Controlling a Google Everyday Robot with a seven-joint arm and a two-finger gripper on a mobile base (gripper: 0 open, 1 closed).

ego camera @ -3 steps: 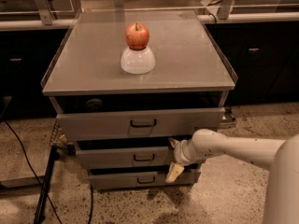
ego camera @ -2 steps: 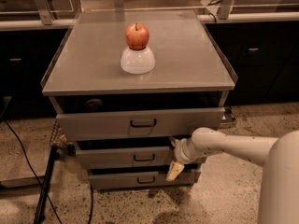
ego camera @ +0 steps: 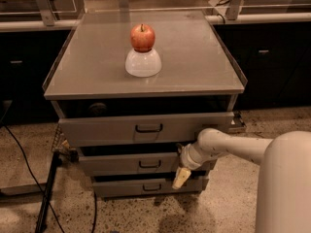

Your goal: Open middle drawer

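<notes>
The grey cabinet (ego camera: 146, 89) has three drawers stacked in its front. The middle drawer (ego camera: 121, 164) is the medium-height grey front with a small dark loop handle (ego camera: 147, 164) at its centre. A dark gap shows above its top edge. My gripper (ego camera: 180, 174) is on the end of the white arm that comes in from the right. It sits low in front of the right part of the middle drawer front, right of the handle and apart from it. Its cream tip hangs down over the bottom drawer front (ego camera: 146, 186).
The taller top drawer (ego camera: 107, 128) stands out a little under the cabinet top. A red apple (ego camera: 142, 37) rests on an upturned white bowl (ego camera: 143, 62) on top. Black cables and a stand (ego camera: 48, 188) are on the floor at the left. Dark counters run behind.
</notes>
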